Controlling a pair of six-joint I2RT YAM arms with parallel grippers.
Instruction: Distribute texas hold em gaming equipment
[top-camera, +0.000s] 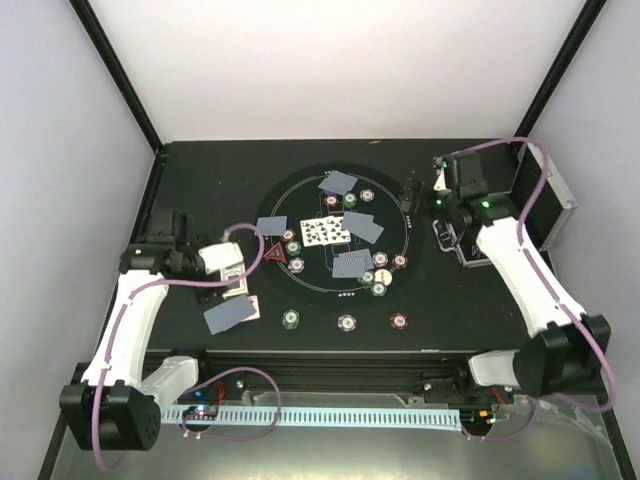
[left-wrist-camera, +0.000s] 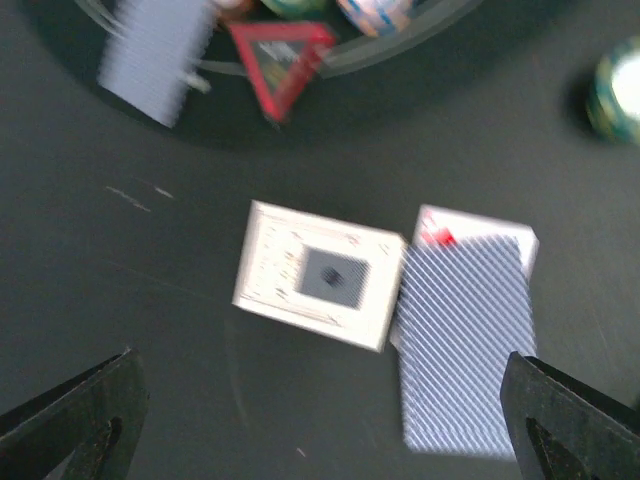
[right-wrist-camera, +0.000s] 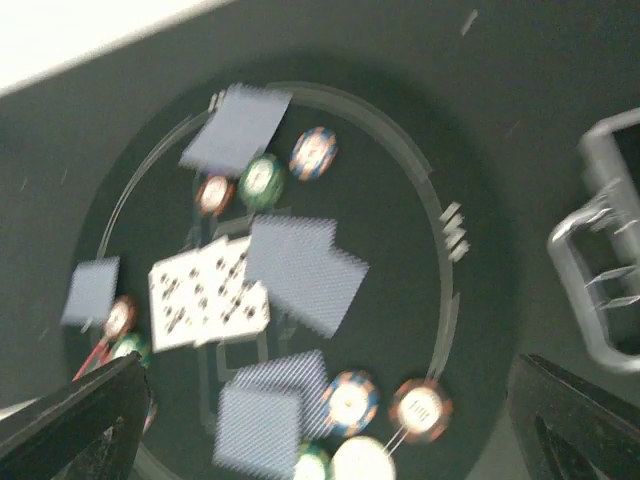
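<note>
Left wrist: cards (left-wrist-camera: 465, 340) seemingly beneath left gripper (left-wrist-camera: 320, 430).

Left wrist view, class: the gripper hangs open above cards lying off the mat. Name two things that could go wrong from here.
1. The blue-backed card overlaps a face-up card and touches the white-faced rectangle; the left gripper, closing on one, may drag the others.
2. On the mat, chips crowd overlapping cards; a reach there might scatter them.
</note>
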